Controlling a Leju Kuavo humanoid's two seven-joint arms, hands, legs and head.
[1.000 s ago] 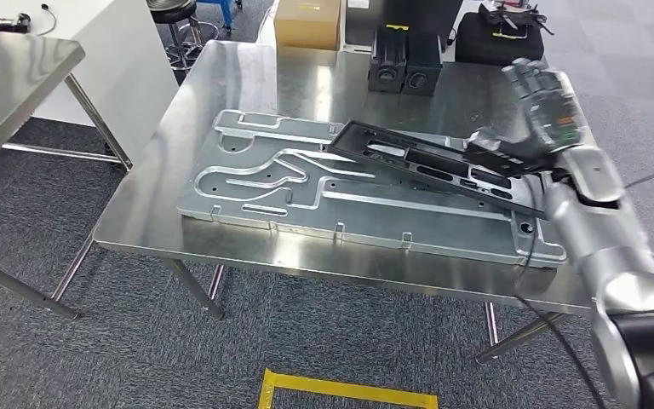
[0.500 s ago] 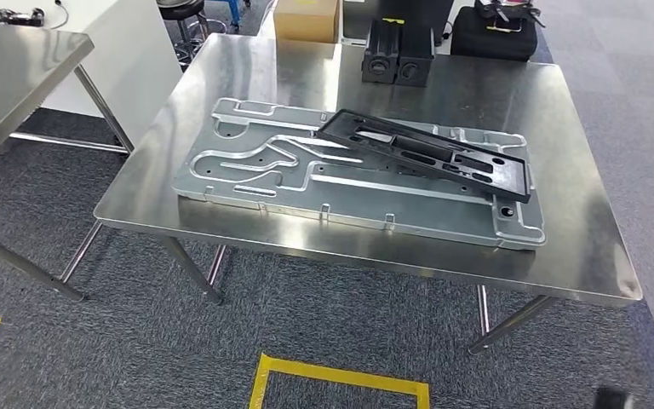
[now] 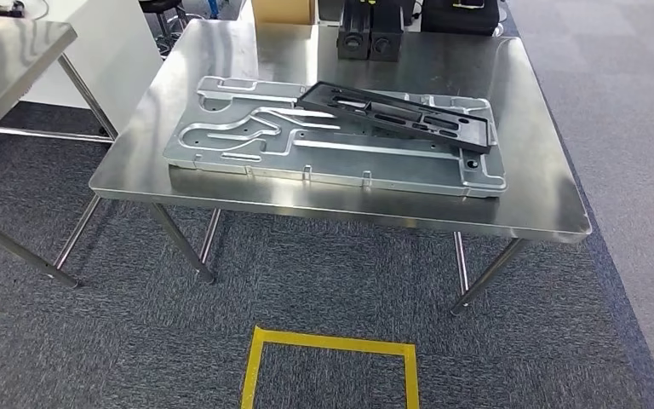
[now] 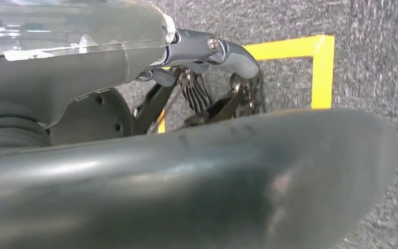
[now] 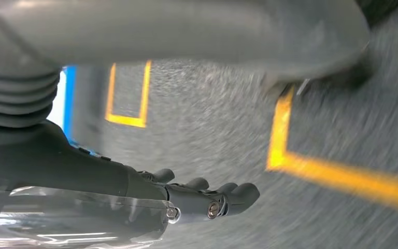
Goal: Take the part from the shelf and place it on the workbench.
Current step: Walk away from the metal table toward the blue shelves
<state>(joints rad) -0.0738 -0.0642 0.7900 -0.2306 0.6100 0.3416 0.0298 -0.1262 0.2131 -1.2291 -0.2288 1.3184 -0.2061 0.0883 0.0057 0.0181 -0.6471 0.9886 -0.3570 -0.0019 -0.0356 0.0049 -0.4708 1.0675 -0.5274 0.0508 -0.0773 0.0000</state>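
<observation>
The long black part (image 3: 396, 117) lies flat and aslant on the silver grooved plate (image 3: 247, 141), which rests on the steel workbench (image 3: 528, 196). Nothing touches the part. In the left wrist view my left hand (image 4: 186, 166) hangs over the carpet, its thick thumb in front and its fingers (image 4: 212, 49) stretched out with nothing in them. My right hand (image 5: 134, 179) also hangs above the floor, its fingers (image 5: 207, 194) straight and holding nothing.
Two black boxes (image 3: 370, 38) and a cardboard box (image 3: 285, 10) stand at the workbench's far edge. A second steel table (image 3: 8, 68) is at the left. Yellow tape (image 3: 328, 345) marks a square on the carpet in front of the bench.
My right hand has let go of the black part and dropped out of the head view. The whole picture has shifted: the workbench now sits farther off and higher.
</observation>
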